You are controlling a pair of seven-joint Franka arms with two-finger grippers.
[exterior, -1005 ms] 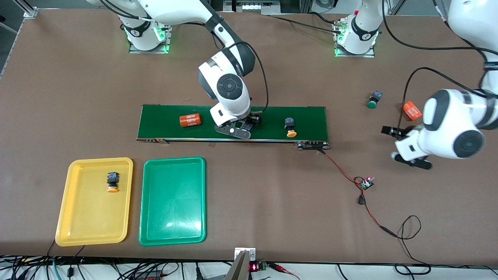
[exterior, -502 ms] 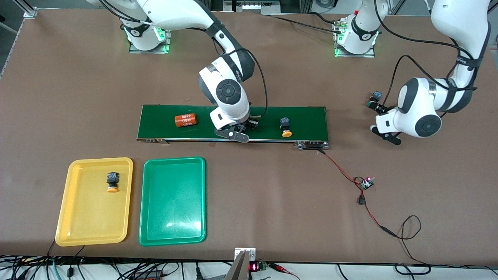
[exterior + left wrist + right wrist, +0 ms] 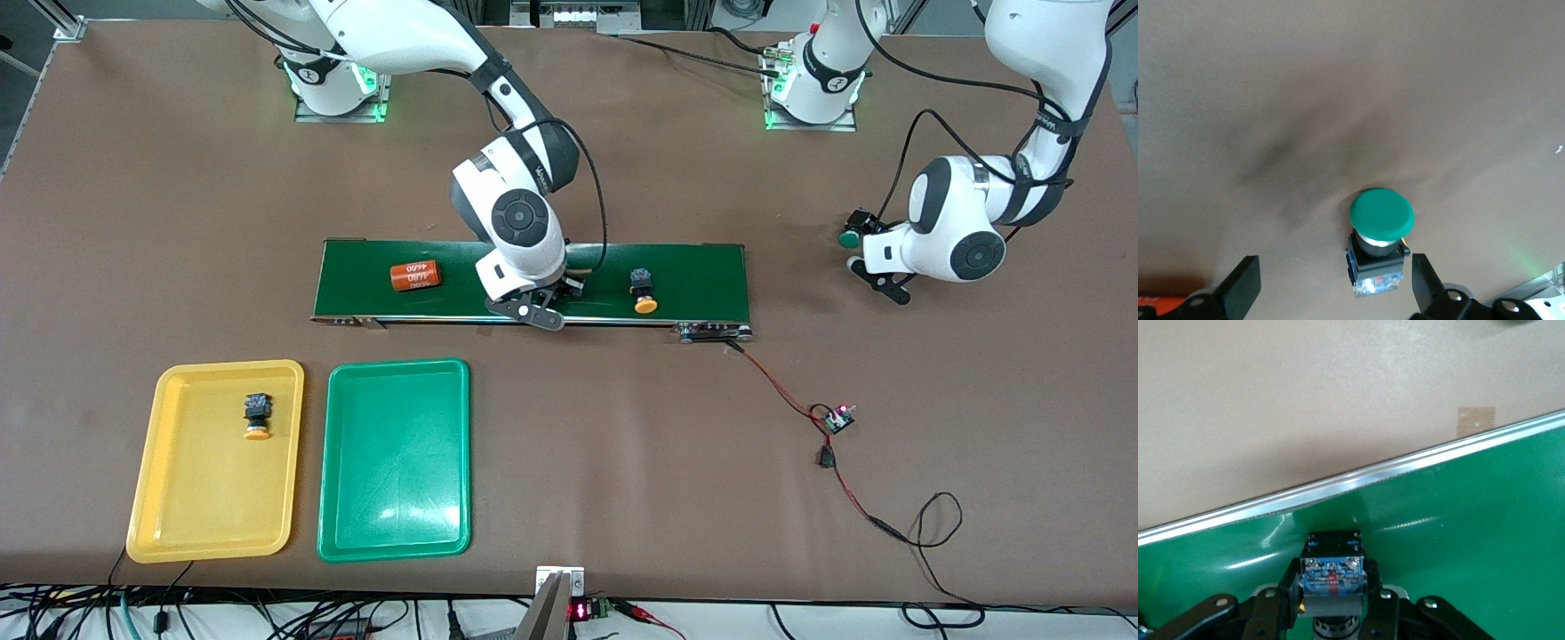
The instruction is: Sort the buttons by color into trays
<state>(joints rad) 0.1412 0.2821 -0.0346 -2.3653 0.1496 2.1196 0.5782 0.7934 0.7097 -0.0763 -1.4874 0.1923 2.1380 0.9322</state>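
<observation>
My right gripper (image 3: pixel 544 300) is down on the dark-green belt (image 3: pixel 702 271), shut on a button's black-blue body (image 3: pixel 1332 569); the cap is hidden. A yellow-capped button (image 3: pixel 644 292) lies on the belt toward the left arm's end. Another yellow button (image 3: pixel 257 416) lies in the yellow tray (image 3: pixel 169 507). The green tray (image 3: pixel 396 498) beside it holds nothing. My left gripper (image 3: pixel 1333 291) hangs open over a green-capped button (image 3: pixel 1381 215) on the bare table (image 3: pixel 851 236), its body between the fingers (image 3: pixel 1241 290), touching neither.
An orange cylinder (image 3: pixel 415 276) lies on the belt toward the right arm's end. A small circuit board (image 3: pixel 837 418) on red-black wires (image 3: pixel 782 391) lies on the table nearer the front camera than the belt's end.
My right gripper has shut on the button on the belt. The left arm has swung in over the green button. The cylinder and yellow button have drifted along the belt toward the right arm's end.
</observation>
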